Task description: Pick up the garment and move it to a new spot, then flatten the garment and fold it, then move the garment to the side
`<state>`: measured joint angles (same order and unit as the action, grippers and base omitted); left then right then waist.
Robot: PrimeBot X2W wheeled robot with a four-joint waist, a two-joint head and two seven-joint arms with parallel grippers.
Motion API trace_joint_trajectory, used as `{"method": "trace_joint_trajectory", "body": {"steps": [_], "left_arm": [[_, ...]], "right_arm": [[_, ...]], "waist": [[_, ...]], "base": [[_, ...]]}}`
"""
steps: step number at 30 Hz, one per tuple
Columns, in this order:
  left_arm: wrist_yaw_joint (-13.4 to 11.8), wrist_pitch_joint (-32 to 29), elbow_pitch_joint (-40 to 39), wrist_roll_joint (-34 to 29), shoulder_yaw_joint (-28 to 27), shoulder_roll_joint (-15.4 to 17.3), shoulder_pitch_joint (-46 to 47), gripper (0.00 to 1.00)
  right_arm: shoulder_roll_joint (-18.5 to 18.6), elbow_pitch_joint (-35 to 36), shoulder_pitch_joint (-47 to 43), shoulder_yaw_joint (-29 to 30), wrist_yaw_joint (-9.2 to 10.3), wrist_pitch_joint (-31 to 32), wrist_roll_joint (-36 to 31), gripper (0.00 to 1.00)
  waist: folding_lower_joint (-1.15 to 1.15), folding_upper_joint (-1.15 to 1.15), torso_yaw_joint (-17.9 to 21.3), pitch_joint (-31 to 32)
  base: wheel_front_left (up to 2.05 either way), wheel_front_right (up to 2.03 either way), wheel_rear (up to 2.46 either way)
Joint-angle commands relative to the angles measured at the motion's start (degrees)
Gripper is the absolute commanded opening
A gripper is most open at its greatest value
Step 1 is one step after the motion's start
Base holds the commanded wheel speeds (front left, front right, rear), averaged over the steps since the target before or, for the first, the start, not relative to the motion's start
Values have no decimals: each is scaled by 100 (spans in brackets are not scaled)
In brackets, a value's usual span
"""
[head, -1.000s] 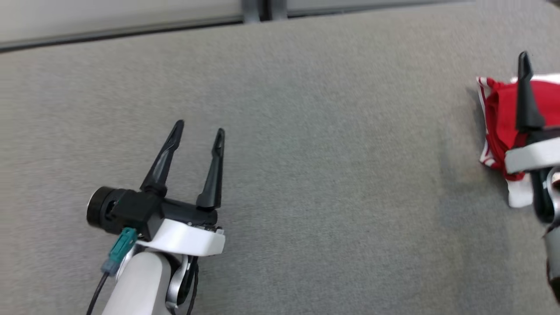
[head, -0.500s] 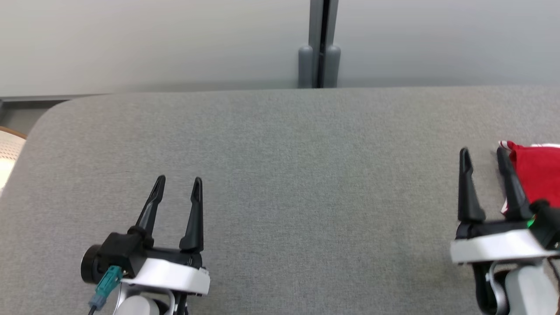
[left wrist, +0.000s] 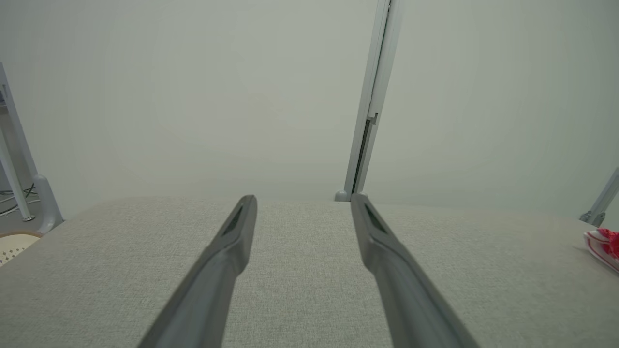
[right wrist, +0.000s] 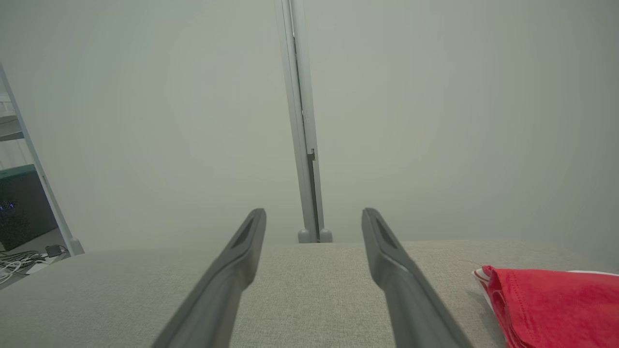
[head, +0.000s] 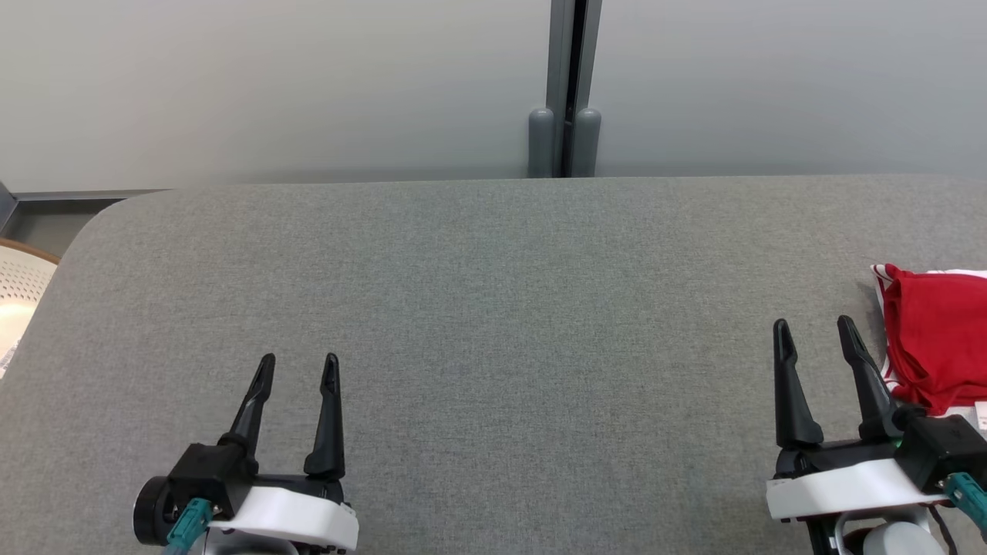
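Red garment (head: 937, 339) with white striped trim lies folded up at right edge of grey bench (head: 493, 293). Right gripper (head: 814, 324) near front right corner: fingers spread wide, nothing between them, garment just beside its right finger. Left gripper (head: 298, 360) near front left corner: fingers spread wide, empty, well apart from garment. Pale wall with grey post (head: 565, 85) behind back edge.

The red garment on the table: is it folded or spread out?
Folded. The red garment lies as a compact layered bundle on the grey table; its right part is cut off.
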<state>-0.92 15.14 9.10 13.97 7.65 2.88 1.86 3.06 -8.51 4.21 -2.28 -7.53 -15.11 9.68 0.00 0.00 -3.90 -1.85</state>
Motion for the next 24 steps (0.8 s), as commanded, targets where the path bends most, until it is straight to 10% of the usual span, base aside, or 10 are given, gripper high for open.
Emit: {"method": "trace_joint_trajectory", "body": {"steps": [1, 24], "left_arm": [[-32, -4, -43, -43, 8, 10, -44, 100], [293, -3, 136, 382, -17, 13, -84, 100]], "right_arm": [[2, 6, -52, -1, 9, -3, -48, 100], [-12, -7, 12, -89, 8, -3, 27, 100]], "waist": [[0, 0, 5, 0], [0, 0, 96, 7]], "base": [[0, 0, 0], [0, 0, 0]]}}
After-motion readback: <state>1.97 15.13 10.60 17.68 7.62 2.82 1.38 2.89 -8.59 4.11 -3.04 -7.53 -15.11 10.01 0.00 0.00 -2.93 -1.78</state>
